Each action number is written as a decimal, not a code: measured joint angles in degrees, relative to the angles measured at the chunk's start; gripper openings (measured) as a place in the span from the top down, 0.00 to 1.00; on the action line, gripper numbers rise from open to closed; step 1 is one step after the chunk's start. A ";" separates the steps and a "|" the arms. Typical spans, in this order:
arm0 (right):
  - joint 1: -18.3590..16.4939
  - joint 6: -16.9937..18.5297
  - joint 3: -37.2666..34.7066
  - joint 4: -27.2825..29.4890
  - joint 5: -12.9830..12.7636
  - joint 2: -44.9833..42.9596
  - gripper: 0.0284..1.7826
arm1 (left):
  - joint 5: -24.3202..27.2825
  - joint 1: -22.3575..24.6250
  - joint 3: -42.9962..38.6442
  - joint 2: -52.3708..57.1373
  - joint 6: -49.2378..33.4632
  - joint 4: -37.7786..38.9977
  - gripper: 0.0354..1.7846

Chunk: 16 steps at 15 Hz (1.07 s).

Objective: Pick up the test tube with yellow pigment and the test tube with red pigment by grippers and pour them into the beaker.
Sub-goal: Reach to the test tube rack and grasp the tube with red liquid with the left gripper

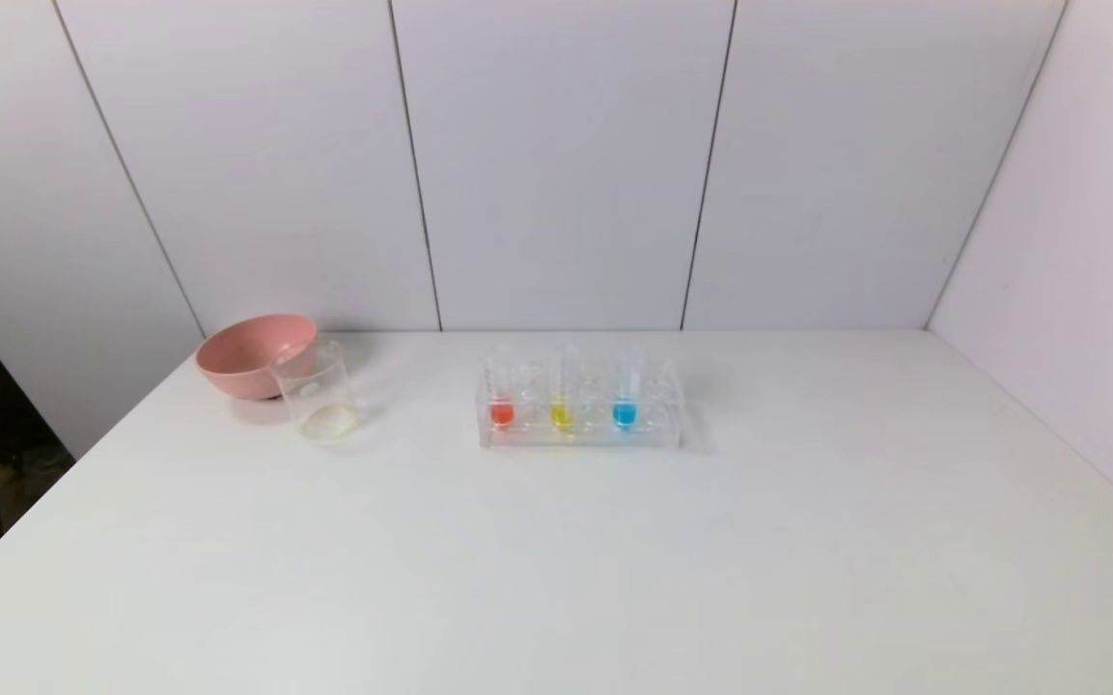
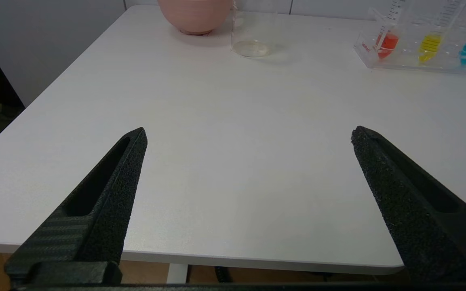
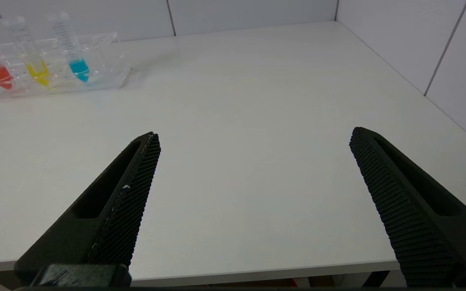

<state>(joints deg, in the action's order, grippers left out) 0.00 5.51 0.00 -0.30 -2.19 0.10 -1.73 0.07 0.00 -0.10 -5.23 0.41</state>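
Red tube [image 1: 501,398], yellow tube [image 1: 562,398] upright; beaker [image 1: 318,391] leftward

Light is bright, even and soft. On the white surface [image 1: 807,541] only faint shadows fall, behind the pink bowl [image 1: 252,354] and right of the rack [image 1: 580,425]. No strong glare shows.

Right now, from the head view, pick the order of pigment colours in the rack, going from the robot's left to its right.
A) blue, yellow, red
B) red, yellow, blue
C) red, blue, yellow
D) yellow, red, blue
B: in the clear rack, the test tube with red pigment stands leftmost, the test tube with yellow pigment in the middle, and the blue-tipped tube rightmost.
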 joint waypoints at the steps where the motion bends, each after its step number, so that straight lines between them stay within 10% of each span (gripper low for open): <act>1: 0.00 0.00 0.00 0.01 0.00 0.00 0.04 | 0.02 0.00 0.00 0.00 0.00 0.00 0.01; 16: 0.00 0.00 0.00 -0.02 0.02 0.00 0.04 | 1.73 -0.18 0.05 0.00 5.94 -0.23 0.01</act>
<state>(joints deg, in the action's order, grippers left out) 0.00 5.51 0.00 -0.33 -2.17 0.10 0.00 -0.11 0.05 -0.10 0.71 0.18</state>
